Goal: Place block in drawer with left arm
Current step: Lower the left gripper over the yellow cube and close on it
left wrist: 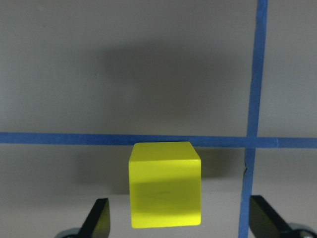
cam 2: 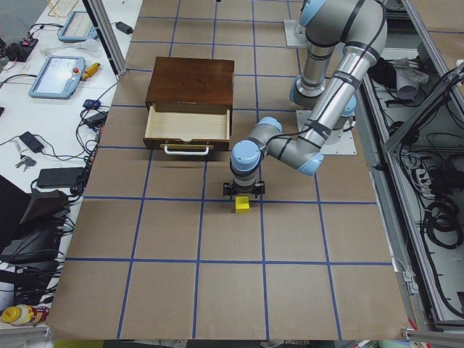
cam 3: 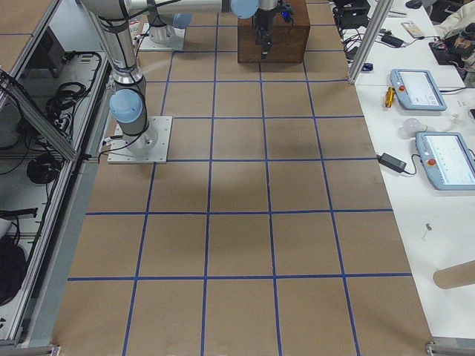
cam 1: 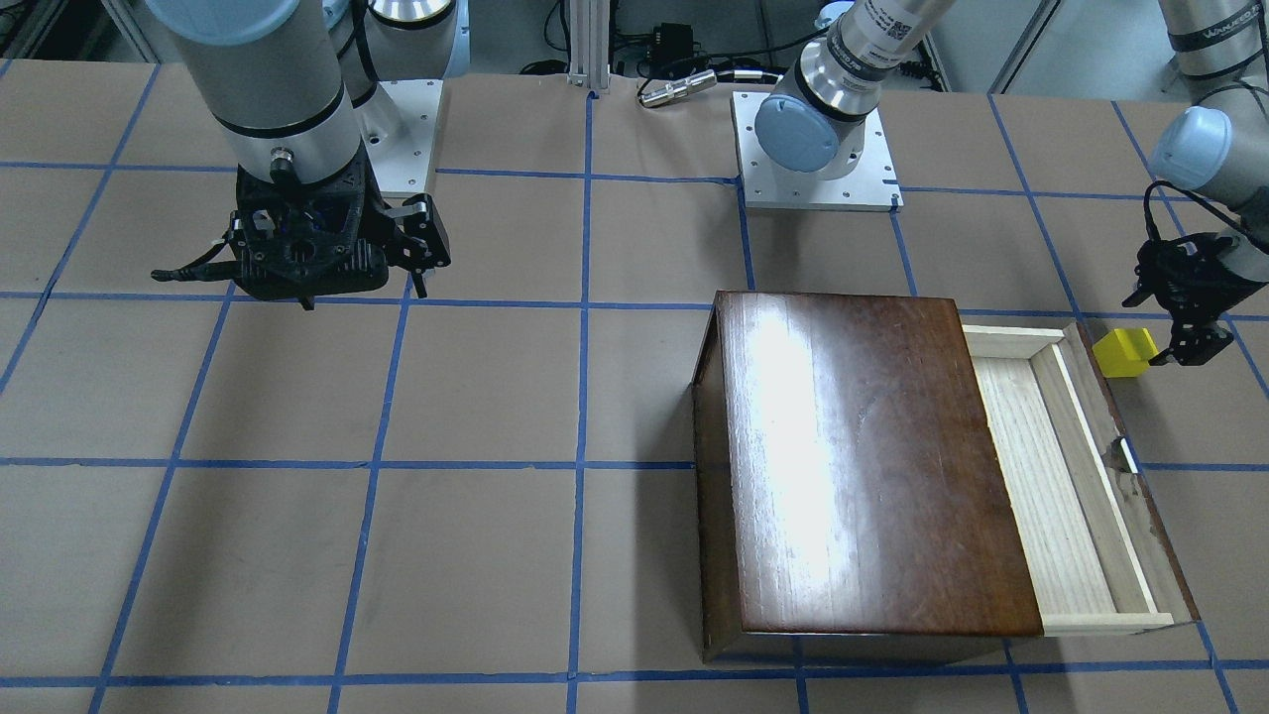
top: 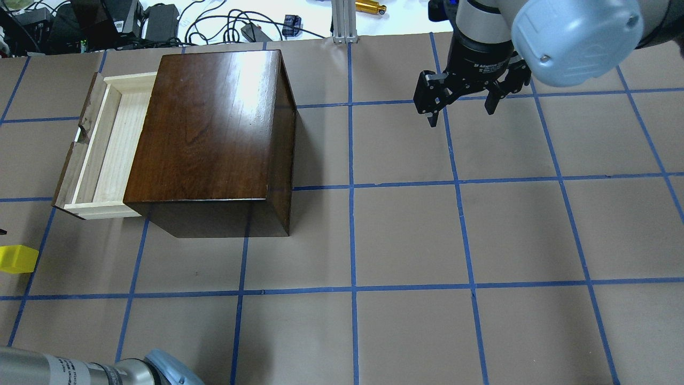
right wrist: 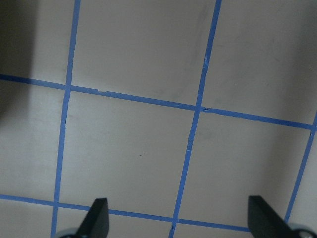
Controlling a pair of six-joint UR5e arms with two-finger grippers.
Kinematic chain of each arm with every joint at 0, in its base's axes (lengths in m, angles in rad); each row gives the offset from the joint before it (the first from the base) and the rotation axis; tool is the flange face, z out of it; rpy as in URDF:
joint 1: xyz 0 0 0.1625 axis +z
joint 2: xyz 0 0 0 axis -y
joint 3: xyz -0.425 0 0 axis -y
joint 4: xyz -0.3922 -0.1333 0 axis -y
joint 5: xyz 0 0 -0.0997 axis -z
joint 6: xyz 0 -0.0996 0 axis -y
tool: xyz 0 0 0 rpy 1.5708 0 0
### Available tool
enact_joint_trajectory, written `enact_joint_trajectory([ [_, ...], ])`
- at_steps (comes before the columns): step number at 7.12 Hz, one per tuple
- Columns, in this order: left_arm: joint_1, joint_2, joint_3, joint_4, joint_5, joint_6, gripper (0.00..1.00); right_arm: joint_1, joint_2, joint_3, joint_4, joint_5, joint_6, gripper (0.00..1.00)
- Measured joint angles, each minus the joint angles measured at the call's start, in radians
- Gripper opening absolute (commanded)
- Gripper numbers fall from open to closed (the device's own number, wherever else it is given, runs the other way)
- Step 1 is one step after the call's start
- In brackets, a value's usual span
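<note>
The yellow block (left wrist: 166, 191) lies on the brown table, on its own, just off the drawer's front panel. It also shows at the picture's left edge (top: 16, 259) and beside the drawer's corner (cam 1: 1123, 352). My left gripper (left wrist: 181, 219) hovers over it, open, its fingertips (left wrist: 100, 218) wide apart on either side and not touching it. The drawer (cam 1: 1031, 466) is pulled out of the dark brown cabinet (cam 1: 863, 456), and what shows of its pale tray holds nothing. My right gripper (top: 461, 113) hangs open above bare table, far from the cabinet.
Both arm base plates (cam 1: 818, 149) sit at the robot's edge of the table. Cables and a gold cylinder (top: 370, 7) lie beyond the far edge. A side bench carries tablets (cam 2: 58, 76). Blue tape lines grid the table.
</note>
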Motion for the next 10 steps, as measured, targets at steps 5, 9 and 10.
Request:
enact_joint_trajectory([
  [5,0.018,-0.054,-0.027,0.062,-0.008,0.016,1.0,0.0,0.0,0.0,0.0,0.0,-0.001,1.0],
  [9,0.018,-0.085,-0.026,0.081,-0.012,0.013,0.95,0.0,0.0,0.0,0.0,0.0,-0.001,1.0],
  [10,0.018,-0.087,-0.026,0.081,-0.013,0.014,0.72,0.0,0.0,0.0,0.0,0.0,-0.001,1.0],
])
